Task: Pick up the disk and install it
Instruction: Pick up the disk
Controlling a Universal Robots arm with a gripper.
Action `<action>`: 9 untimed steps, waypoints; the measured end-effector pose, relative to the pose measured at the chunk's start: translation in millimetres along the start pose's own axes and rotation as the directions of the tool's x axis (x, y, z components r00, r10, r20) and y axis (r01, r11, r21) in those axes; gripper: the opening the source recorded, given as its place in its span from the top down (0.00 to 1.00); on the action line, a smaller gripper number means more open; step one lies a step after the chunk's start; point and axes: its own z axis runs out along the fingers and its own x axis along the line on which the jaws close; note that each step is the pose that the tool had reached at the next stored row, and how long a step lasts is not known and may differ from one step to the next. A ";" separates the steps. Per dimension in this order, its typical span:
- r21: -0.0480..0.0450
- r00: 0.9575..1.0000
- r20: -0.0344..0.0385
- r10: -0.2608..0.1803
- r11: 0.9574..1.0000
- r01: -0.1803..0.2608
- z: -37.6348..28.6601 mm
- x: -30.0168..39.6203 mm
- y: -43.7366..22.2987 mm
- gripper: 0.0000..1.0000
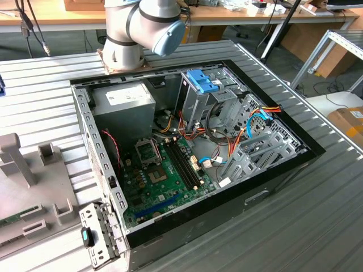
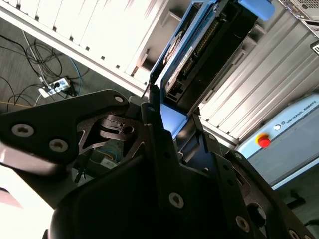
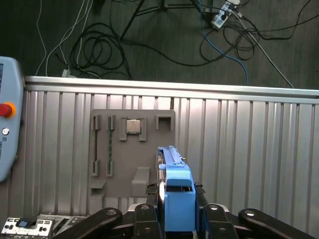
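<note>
In both wrist views my gripper (image 3: 177, 209) (image 2: 174, 122) is shut on the disk (image 3: 172, 167) (image 2: 199, 50), a flat drive in bright blue plastic carrier rails. The black fingers (image 3: 149, 219) clamp its two sides, and it sticks out edge-on beyond the fingertips. It hangs in the air above the ribbed metal table (image 3: 249, 139), over a grey fixture plate (image 3: 132, 149). In the exterior view the open computer case (image 1: 272, 192) lies on the table, with a tall metal drive cage (image 1: 195, 102) topped by a blue latch (image 1: 201, 82).
A large grey power-supply box (image 1: 125, 99) fills the case's far corner, beside the motherboard (image 1: 164, 170) and loose cables (image 1: 249, 122). The arm's base (image 1: 136, 34) stands behind the case. A pendant with a red button (image 3: 6, 110) lies on the table; cables (image 3: 149, 35) cover the floor beyond its edge.
</note>
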 end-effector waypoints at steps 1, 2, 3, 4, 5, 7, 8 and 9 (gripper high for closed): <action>0.000 1.000 0.000 0.000 1.000 0.000 0.0 0.1 -1.8 0.63; 0.000 1.000 0.000 0.000 1.000 0.000 -0.1 0.1 -3.6 0.63; 0.000 1.000 0.000 0.000 1.000 0.000 -0.1 0.2 -5.7 0.63; 0.000 1.000 0.000 0.000 1.000 0.000 -0.1 0.3 -7.3 0.63; 0.000 1.000 0.000 0.000 1.000 0.000 -0.1 0.3 -8.7 0.63; 0.000 1.000 0.000 0.000 1.000 0.000 -0.2 0.5 -12.4 0.63; 0.000 1.000 0.000 0.000 1.000 0.000 -0.3 0.5 -13.6 0.63; 0.000 1.000 0.000 0.000 1.000 0.000 -0.3 0.6 -16.0 0.63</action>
